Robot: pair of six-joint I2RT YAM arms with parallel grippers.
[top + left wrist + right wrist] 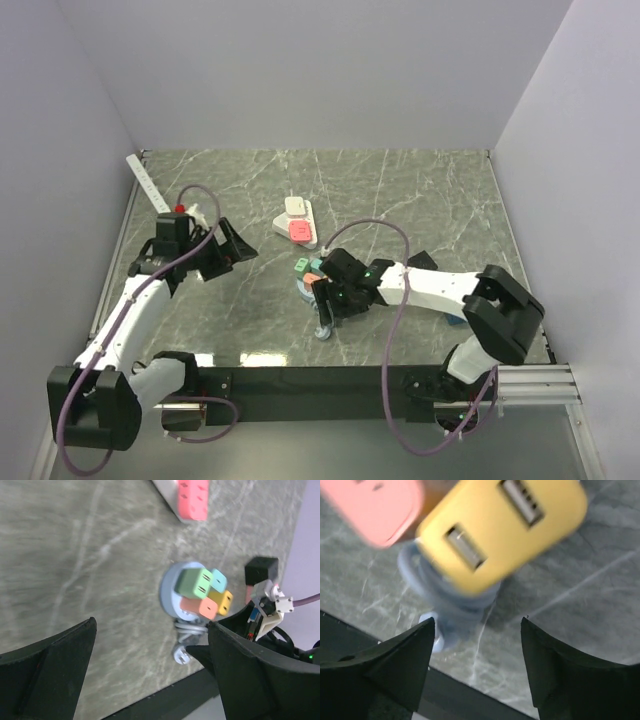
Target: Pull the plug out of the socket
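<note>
Approach step: right hand (477, 625) gapes empty before what's likely the plug, a blurred yellow block (505, 530), upper frame. Next: clamp it, pull. Left hand (150, 625) open, empty.

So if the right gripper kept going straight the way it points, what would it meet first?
Most likely the right gripper would meet the grey cord or the table top, which sits just ahead between its open fingers in the wrist view. The gap to it is hard to judge.
</note>
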